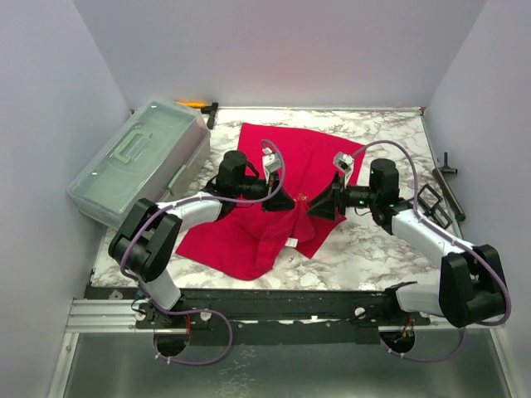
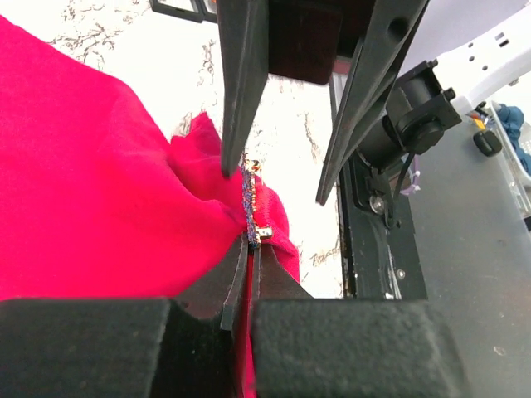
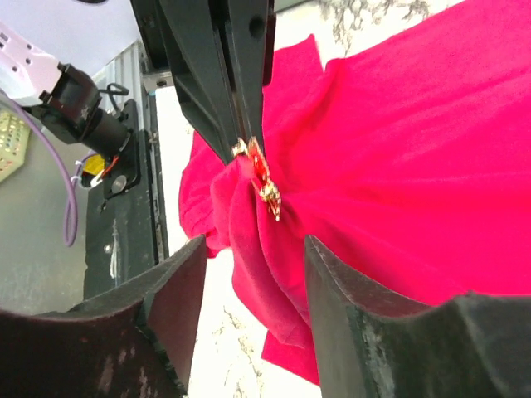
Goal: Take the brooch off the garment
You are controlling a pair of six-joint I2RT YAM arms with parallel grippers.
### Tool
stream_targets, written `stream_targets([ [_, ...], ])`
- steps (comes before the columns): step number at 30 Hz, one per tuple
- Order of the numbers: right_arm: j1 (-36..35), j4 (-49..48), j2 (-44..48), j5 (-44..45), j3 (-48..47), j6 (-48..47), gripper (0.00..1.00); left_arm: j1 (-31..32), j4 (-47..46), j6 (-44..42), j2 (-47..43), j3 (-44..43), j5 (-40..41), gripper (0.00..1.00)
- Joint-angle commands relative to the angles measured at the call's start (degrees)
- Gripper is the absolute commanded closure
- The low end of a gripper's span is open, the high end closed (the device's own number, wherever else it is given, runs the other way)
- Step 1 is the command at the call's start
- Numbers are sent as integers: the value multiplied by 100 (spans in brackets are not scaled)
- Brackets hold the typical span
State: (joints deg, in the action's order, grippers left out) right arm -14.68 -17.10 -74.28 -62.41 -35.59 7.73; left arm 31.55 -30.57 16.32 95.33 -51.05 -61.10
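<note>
The red garment lies bunched on the marble table, with a white label near its front edge. A small gold brooch with red stones is pinned on a raised fold between the two grippers. My left gripper is shut on this fold, its tips right at the brooch. It also shows in the right wrist view. My right gripper is open, facing the brooch a short way off, not touching it. Its spread fingers show in the left wrist view.
A clear plastic box with a lid stands at the left edge. A black tool lies along the right edge, and a small orange and black tool lies at the back. The table's dark front rail is in front of the grippers.
</note>
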Motion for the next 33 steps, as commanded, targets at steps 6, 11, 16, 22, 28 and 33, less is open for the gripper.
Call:
stream_targets([
  [6,192,4354,118,575,-1756,-3094,29,107,1844,-1911,-300,-161,-219,100],
  [11,178,6298,-462,532,-2811,-4676,30,489,3908,-3596,-144,-817,68,100],
  [16,-107,6398,-707,239,-2816,-4559,30,754,4203,-3726,6,-1140,165,100],
  [22,-250,5895,-555,154,-2417,-4264,33,838,4289,-3688,118,-1329,108,100],
  [28,-272,5920,-560,95,-2419,-4333,40,867,4380,-3706,214,-1416,78,100],
  [33,-363,5570,-591,5,-2319,-4027,45,891,4416,-3656,285,-1503,54,100],
])
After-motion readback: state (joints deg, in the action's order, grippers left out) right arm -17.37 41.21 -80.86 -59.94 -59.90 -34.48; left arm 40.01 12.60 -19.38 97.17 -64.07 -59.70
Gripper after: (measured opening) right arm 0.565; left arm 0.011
